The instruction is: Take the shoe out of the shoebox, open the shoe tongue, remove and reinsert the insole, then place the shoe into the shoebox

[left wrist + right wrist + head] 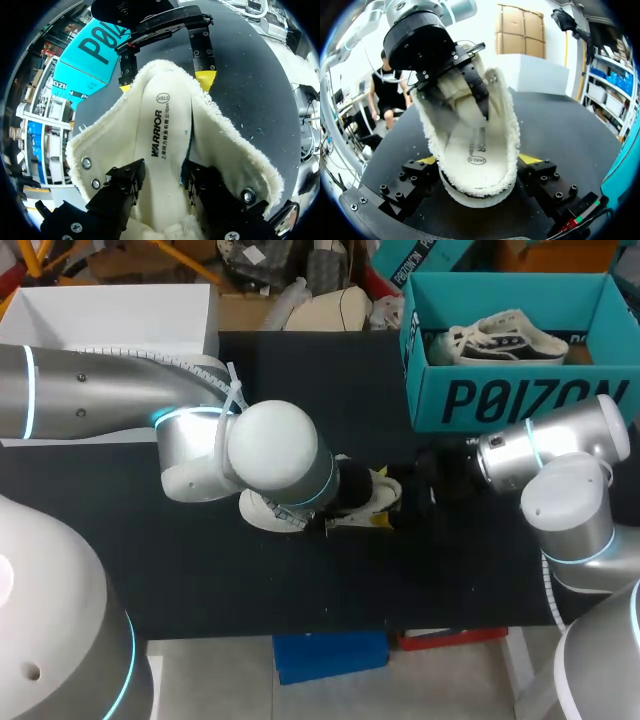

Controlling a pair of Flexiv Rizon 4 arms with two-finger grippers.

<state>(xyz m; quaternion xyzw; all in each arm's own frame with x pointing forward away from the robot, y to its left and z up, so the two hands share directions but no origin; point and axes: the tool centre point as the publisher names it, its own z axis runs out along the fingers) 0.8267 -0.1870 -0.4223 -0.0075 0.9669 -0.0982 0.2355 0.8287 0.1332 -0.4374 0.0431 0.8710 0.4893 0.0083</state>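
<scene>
The shoe sits at the counter's middle, the right gripper clamping its two sides and the left gripper narrow inside it, pinching the insole. The shoe looks light & soft, the insole thin & floppy: prob. best held near its end.

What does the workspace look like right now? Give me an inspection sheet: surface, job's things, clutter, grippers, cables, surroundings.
Surface: black table.
Job's things: cream shoe on the table near its middle, insole inside it; open teal shoebox at the far right, holding a second shoe.
Clutter: open white box at the back left.
Grippers: left gripper reaches into the shoe, fingers pinching the insole; right gripper has its fingers against both sides of the heel.
Cables: ribbed hose tied along the left arm.
Surroundings: nothing seen reaching over the table.
</scene>
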